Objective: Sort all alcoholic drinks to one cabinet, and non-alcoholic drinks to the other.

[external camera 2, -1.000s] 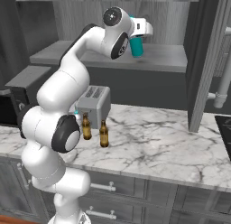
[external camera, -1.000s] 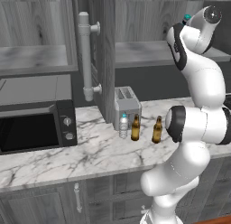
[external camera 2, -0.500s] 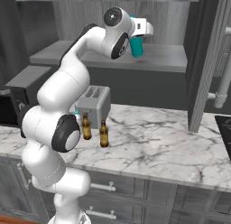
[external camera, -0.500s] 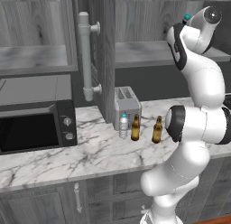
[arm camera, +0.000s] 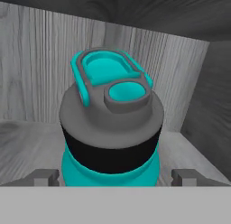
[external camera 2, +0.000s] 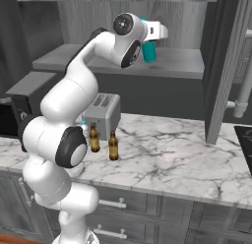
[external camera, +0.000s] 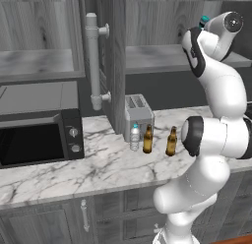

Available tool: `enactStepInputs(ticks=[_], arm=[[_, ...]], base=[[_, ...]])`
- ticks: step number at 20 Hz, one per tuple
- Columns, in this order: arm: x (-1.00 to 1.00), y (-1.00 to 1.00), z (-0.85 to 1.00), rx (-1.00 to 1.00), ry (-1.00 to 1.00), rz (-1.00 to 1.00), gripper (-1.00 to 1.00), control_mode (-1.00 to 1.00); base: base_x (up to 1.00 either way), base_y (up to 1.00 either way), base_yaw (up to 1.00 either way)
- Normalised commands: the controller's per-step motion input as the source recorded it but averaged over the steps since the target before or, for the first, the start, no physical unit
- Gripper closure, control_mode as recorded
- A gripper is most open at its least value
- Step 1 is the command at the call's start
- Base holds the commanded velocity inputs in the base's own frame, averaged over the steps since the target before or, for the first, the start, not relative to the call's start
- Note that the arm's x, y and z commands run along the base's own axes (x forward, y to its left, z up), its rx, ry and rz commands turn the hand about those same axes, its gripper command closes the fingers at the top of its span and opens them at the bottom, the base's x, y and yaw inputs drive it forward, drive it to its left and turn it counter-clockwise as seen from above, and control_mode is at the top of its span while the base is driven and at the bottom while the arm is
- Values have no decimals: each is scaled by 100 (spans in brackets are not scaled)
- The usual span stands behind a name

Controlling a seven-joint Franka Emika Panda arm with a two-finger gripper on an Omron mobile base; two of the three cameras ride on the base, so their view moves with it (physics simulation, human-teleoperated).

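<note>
- Marble counter (external camera: 98, 169) with grey drawers (external camera 2: 162, 213) under it
- Black microwave (external camera: 39, 139) at its left end
- Silver toaster (external camera 2: 102, 115) against the dark back wall (external camera 2: 162, 98)

The gripper (arm camera: 110, 175) spreads its fingers a little wider around the teal flask (arm camera: 110, 128) on the cabinet shelf (external camera 2: 172, 66).

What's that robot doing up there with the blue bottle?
The robot arm has reached into the wall cabinet, where the teal flask stands on the shelf. Its end effector is open, a finger on each side of the flask. Two beer bottles and a water bottle wait on the counter by the toaster.
</note>
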Motion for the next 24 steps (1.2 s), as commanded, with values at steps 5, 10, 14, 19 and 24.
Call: enactStepInputs(ticks=[5, 10, 14, 19, 24], arm=[[4, -7, 0, 0, -3, 0, -100, -100], [20, -12, 0, 2, 0, 0, -100, -100], [9, -12, 0, 2, 0, 0, -100, -100], [0, -12, 0, 0, 0, 0, -100, -100], [0, -6, 1, 0, -3, 0, -100, -100]], base=[[0, 0, 0], [0, 0, 0], [0, 0, 0], [0, 0, 0], [0, 0, 0]])
